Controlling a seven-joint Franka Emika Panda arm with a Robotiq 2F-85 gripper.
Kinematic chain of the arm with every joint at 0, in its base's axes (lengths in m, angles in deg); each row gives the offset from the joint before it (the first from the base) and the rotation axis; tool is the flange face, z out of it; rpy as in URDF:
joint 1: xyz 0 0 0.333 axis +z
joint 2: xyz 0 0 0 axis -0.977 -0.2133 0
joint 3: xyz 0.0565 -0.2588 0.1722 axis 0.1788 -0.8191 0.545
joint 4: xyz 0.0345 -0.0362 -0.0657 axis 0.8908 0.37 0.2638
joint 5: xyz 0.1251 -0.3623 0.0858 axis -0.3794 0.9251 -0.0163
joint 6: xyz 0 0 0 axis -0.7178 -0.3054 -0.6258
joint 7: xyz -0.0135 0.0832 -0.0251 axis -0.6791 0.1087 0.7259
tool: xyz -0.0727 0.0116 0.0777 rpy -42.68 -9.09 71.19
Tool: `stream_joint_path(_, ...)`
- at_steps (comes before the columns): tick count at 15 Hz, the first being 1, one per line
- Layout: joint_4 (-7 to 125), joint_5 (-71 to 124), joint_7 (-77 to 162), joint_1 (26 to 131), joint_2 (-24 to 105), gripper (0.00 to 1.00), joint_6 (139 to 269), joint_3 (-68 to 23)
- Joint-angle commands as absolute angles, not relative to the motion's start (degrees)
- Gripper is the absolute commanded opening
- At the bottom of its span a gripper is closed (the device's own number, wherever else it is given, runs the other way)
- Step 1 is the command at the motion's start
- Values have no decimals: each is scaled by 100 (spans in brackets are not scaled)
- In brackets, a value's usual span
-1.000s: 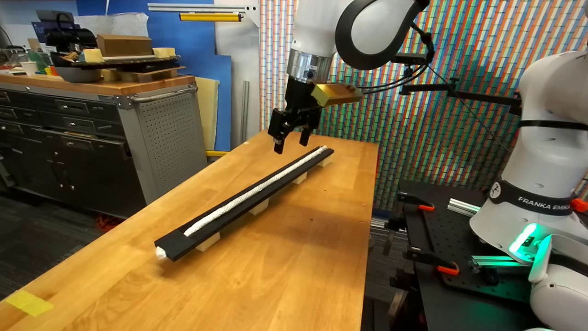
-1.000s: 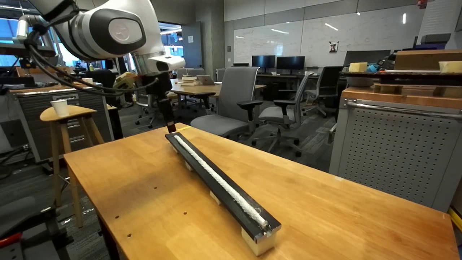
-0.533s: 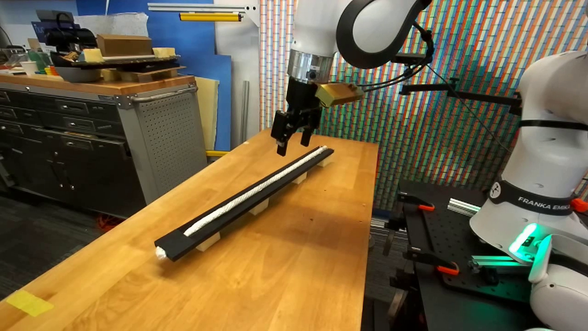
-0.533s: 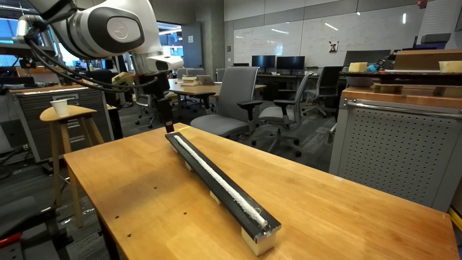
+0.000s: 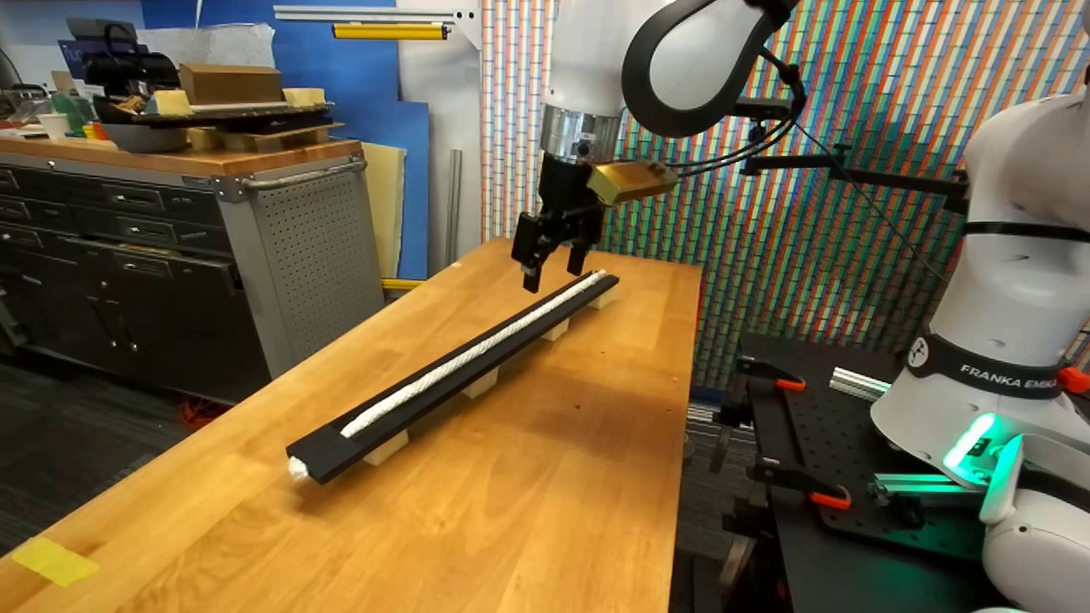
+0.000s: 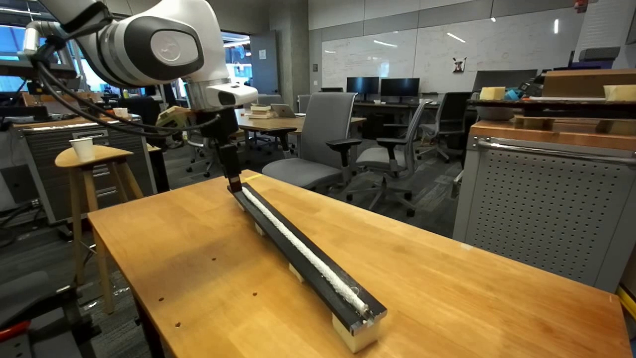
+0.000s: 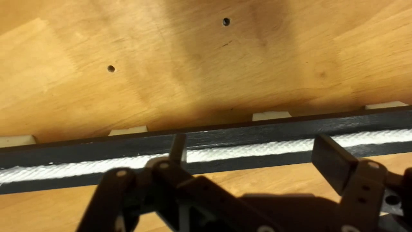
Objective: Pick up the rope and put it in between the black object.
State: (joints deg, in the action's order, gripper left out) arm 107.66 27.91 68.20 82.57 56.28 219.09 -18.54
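Wooden table [image 5: 545, 502] lies beneath the gripper [image 5: 553, 279], whose jaws stand wide and empty, while below them the white rope [image 7: 251, 150], judged light and limp, lies along the black bar [image 7: 222, 136], seating depth unclear, and is best pinched crosswise directly underneath once the jaws turn.

Gray office chairs [image 6: 330, 127] stand on dark floor [image 6: 433, 199] before a wide whiteboard [image 6: 442, 47].

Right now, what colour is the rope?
The rope is white; the wrist view shows it best.
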Motion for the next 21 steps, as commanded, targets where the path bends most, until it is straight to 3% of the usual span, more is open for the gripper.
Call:
stream_joint_path(1,10521,2909,7041,8166,5399,100,21850,-1766)
stream_joint_path(9,9314,3333,7651,8777,4542,100,21551,-1474)
stream_joint_path(21,6606,3300,7970,9547,2491,100,19955,-1585)
